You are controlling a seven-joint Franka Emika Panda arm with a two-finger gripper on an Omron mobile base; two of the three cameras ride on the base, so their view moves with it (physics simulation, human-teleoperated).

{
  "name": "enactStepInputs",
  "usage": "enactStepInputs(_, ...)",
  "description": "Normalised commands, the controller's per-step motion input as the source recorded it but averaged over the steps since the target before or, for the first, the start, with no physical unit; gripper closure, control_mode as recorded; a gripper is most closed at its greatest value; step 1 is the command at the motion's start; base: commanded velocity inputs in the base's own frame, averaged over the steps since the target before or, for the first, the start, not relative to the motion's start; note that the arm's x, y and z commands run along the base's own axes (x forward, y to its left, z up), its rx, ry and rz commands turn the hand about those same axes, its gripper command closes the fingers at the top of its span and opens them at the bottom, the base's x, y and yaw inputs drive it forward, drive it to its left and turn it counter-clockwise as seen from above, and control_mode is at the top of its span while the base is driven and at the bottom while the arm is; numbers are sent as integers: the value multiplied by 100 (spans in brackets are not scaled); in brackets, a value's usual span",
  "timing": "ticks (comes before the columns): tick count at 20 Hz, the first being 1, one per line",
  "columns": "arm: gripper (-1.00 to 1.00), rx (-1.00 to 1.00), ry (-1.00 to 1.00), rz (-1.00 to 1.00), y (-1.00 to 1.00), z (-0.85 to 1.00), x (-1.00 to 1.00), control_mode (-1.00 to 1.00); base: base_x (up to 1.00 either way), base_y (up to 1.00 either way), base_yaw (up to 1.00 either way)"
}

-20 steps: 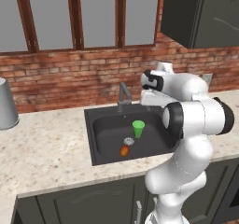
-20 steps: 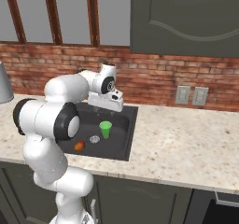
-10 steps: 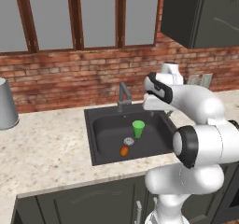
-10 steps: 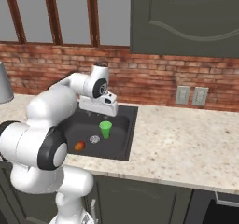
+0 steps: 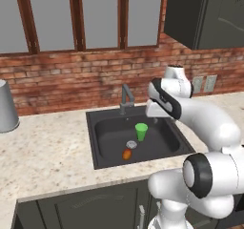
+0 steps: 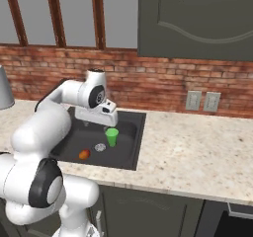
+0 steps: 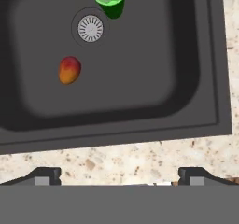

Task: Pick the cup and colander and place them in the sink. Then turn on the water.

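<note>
While my jaws stand spread wide and empty, the cup already stands in the sink.

From the left: a big grey metal cylinder (image 5: 5, 108) sits on the counter (image 5: 47, 147) well apart from the basin, no part of my job. Next comes the sink (image 5: 102, 128), its faucet (image 5: 126, 97) at the back rim with no water running. Inside lie an orange-red fruit (image 5: 127, 154), then the round drain (image 5: 131, 144), then the green cup (image 5: 141, 131), upright just beside the drain, where the task wants it. My gripper (image 5: 159, 109) hovers above the basin's right side, holding nothing, I judge because the cup is delivered and the colander comes next.
</note>
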Motion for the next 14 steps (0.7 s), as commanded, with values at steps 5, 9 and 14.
enactStepInputs(5,-100,0,-8,0,1,2,-41,-100,0,0,0)
enactStepInputs(9,-100,-9,-23,0,13,0,-41,-100,0,0,0)
enactStepInputs(14,-100,-6,-19,3,5,11,-16,-100,0,0,0)
